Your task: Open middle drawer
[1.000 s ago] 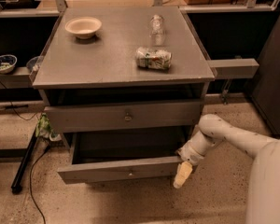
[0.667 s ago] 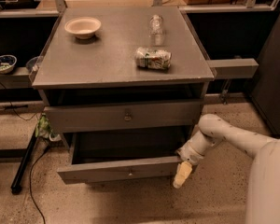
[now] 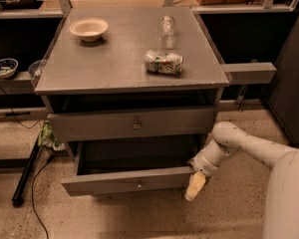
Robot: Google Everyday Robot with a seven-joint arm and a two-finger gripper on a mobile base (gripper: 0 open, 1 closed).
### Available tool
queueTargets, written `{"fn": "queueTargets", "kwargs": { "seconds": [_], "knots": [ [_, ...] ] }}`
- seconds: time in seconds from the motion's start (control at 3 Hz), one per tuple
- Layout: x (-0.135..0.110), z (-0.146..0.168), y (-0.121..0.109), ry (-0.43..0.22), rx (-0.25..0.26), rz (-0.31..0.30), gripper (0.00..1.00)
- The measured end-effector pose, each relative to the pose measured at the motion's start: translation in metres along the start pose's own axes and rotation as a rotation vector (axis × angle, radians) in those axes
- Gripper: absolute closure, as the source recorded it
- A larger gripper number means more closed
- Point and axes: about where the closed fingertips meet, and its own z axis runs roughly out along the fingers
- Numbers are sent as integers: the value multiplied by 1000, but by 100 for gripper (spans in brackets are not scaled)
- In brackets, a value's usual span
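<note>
Although the task asks for motion, nothing has shifted over the last second: cabinet, drawer and arm sit exactly where they did a moment ago. The grey cabinet fills the middle of the view. The robot's pale arm reaches in from the lower right toward its front.

The middle drawer already stands pulled well out, with its dark interior showing behind the plain front. The taller drawer above it is also pulled partly out. No lower drawer can be seen beneath the open one.

On the cabinet top a pale bowl rests at the back left. A crumpled can lies on its side toward the right, and a clear bottle stands behind it, well apart from the bowl.

The gripper hangs pointing downward at the right end of the drawer front, touching or just beside that corner. Whether it is spread, closed or clamped on the edge cannot be told. The small round knob at the centre of the front is untouched.

The stillness suggests the pull has ended. The drawer looks open enough that the task is probably complete or nearly so, leaving only a withdrawal of the arm.
</note>
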Motion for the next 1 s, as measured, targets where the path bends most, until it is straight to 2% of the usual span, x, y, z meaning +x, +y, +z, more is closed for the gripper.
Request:
{"fn": "queueTargets", "kwargs": {
  "seconds": [1.0],
  "knots": [
    [2, -2, 3, -3, 2, 6, 0]
  ]
}}
